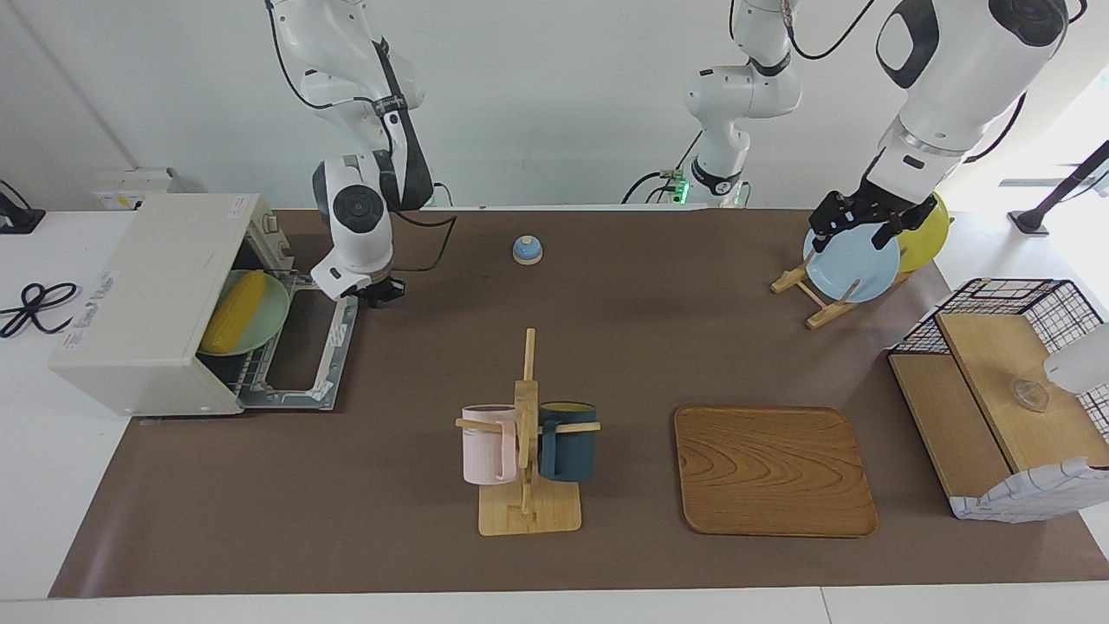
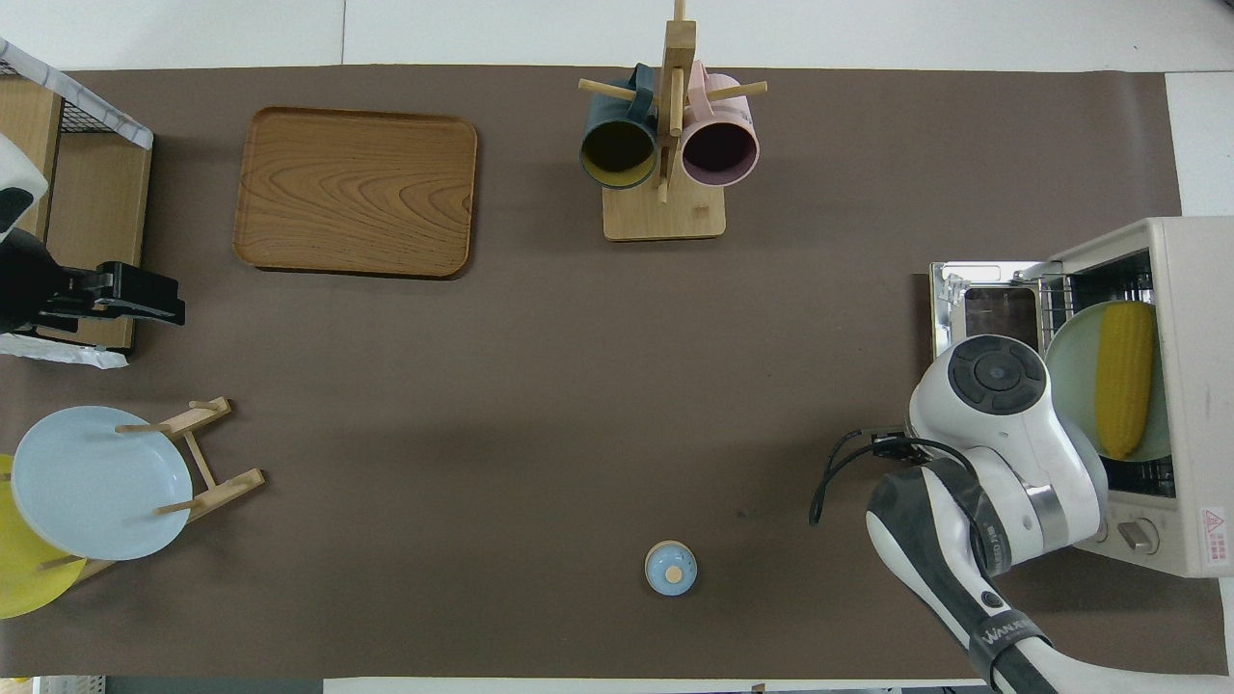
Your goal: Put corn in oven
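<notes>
The corn [image 1: 236,310] lies on a pale green plate [image 1: 273,303] on the wire rack inside the cream-white oven [image 1: 147,295] at the right arm's end of the table. It also shows in the overhead view [image 2: 1123,378]. The oven's door [image 1: 303,347] lies folded down, open. My right gripper [image 1: 379,295] hangs just beside the door's edge nearest the robots, holding nothing that I can see; in the overhead view its wrist hides it. My left gripper [image 1: 853,236] waits in the air by the plate rack.
A mug rack [image 1: 527,433] with a pink and a dark blue mug stands mid-table, a wooden tray [image 1: 774,470] beside it. A small blue bell [image 1: 527,250] sits near the robots. A blue plate [image 1: 853,269], a yellow plate [image 1: 927,234] and a basket box [image 1: 1005,381] are at the left arm's end.
</notes>
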Action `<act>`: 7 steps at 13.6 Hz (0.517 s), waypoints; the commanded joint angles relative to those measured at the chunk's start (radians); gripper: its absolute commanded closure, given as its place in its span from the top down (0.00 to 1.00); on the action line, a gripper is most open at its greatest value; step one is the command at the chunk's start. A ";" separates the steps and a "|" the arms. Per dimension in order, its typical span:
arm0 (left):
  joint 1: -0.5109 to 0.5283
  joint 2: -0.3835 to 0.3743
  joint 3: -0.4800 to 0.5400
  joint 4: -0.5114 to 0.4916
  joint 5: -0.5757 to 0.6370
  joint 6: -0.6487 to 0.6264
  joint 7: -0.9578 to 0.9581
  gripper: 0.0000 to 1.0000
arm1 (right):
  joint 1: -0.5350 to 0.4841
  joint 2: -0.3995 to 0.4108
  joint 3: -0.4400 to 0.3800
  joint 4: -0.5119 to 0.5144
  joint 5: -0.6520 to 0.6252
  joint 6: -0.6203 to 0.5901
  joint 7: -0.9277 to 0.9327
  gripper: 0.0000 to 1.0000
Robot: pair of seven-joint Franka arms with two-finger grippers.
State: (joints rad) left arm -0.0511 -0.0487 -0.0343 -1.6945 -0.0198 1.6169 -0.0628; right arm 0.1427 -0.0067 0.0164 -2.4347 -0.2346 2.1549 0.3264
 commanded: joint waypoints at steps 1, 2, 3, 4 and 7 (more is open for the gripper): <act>0.001 -0.016 0.001 -0.008 0.015 -0.008 0.003 1.00 | -0.022 -0.030 0.004 -0.020 -0.060 -0.032 0.055 0.00; 0.001 -0.016 0.001 -0.008 0.015 -0.008 0.003 1.00 | -0.020 -0.032 0.005 -0.020 -0.086 -0.041 0.080 0.00; 0.001 -0.016 0.001 -0.008 0.015 -0.008 0.003 1.00 | -0.020 -0.036 0.005 -0.018 -0.112 -0.053 0.092 0.00; 0.001 -0.016 -0.001 -0.008 0.015 -0.008 0.003 1.00 | -0.020 -0.036 0.005 -0.017 -0.129 -0.058 0.095 0.00; 0.001 -0.016 -0.001 -0.008 0.015 -0.008 0.003 1.00 | -0.009 -0.027 0.005 0.044 -0.196 -0.145 0.094 0.00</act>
State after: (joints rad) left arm -0.0511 -0.0487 -0.0343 -1.6945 -0.0198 1.6169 -0.0628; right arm 0.1455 -0.0080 0.0337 -2.4275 -0.3418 2.1007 0.4109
